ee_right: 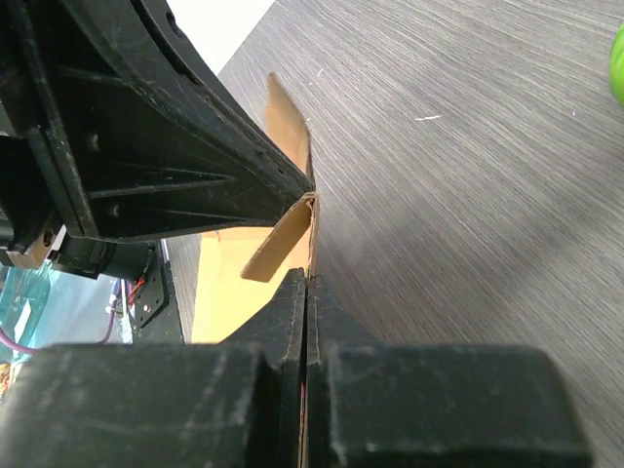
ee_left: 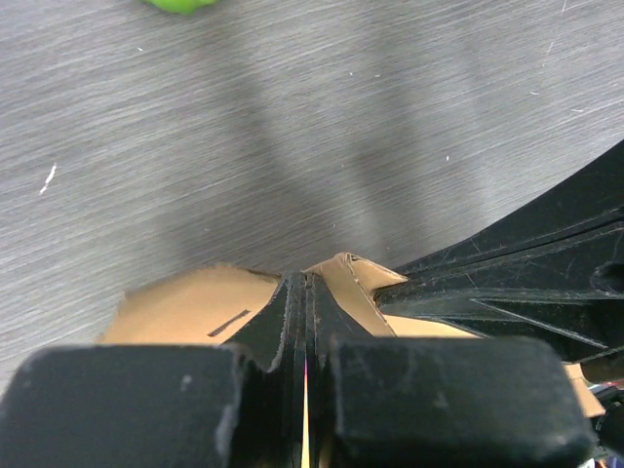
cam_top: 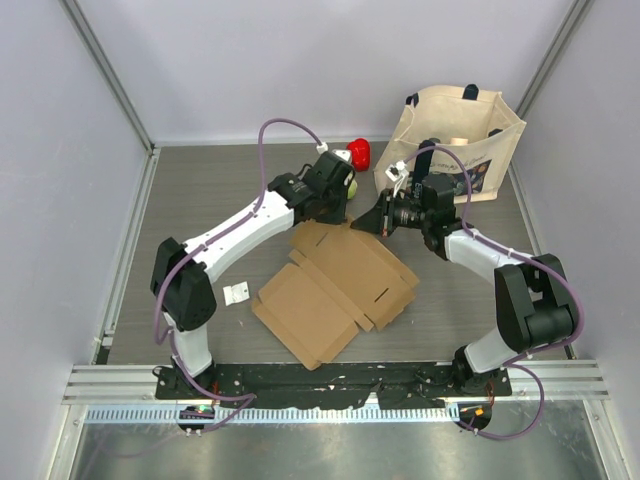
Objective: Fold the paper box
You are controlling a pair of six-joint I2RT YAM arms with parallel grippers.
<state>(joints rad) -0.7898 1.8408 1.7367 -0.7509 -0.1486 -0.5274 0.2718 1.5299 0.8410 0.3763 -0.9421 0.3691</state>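
Observation:
The paper box (cam_top: 335,285) is a brown cardboard blank in the middle of the table, its far part held up off the table top. Both grippers meet at its far edge. My left gripper (cam_top: 342,213) is shut on a far flap, and a thin strip of cardboard shows between its pads in the left wrist view (ee_left: 307,283), with the slotted panel (ee_left: 185,307) below. My right gripper (cam_top: 378,222) is shut on the same far edge just to the right (ee_right: 308,281), where a small flap (ee_right: 278,244) curls up. Each gripper shows in the other's wrist view.
A beige tote bag (cam_top: 460,140) stands at the back right behind the right arm. A red object (cam_top: 359,152) and a green one (cam_top: 350,187) lie behind the left gripper. A small white paper scrap (cam_top: 236,293) lies left of the box.

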